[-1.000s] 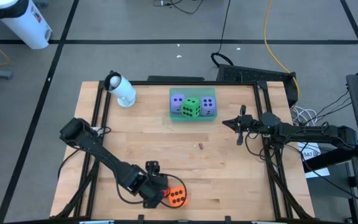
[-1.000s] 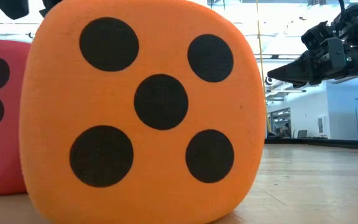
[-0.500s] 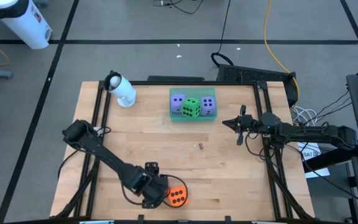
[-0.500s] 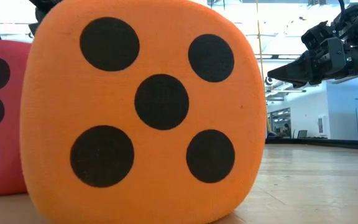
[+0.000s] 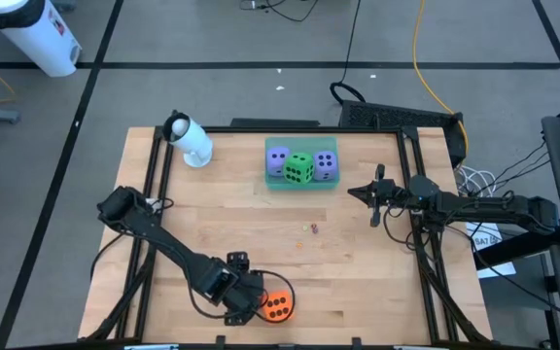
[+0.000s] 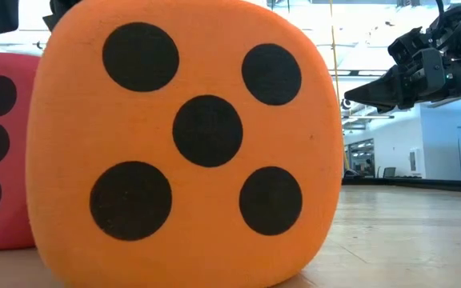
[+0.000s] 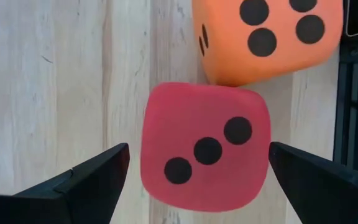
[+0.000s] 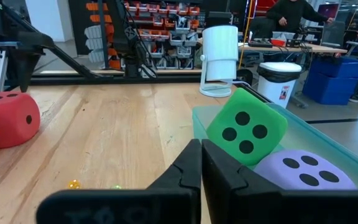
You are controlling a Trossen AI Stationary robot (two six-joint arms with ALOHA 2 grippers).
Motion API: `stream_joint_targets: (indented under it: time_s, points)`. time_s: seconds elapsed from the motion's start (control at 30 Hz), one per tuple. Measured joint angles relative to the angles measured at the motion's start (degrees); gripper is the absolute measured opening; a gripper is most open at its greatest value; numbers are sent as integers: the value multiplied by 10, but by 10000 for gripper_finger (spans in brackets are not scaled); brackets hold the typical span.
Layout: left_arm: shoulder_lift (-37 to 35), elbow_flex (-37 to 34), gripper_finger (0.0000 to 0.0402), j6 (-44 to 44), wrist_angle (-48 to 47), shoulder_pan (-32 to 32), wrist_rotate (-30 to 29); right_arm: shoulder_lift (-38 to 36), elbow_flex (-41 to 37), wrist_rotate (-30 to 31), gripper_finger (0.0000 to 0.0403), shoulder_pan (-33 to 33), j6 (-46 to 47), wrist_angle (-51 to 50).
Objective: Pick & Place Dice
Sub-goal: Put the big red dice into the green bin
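Jaws of left gripper (image 7: 197, 168) are open above red die (image 7: 205, 146) showing 3 pips.

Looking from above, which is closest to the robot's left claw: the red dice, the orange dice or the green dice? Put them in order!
From the left gripper:
1. Red dice, just below its open fingers, front edge.
2. Orange dice, just beside the red one.
3. Green dice, far back, in the tray.
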Motion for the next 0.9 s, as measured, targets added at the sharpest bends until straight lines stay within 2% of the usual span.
stream_joint_targets:
  time_s: [0.5, 0.9]
  points:
    - [31, 3, 397, 15, -1, 7, 17, 0, 0, 0, 4, 0, 0, 1]
    - [77, 5, 397, 58, 2, 45, 81, 0, 0, 0, 4, 0, 0, 0]
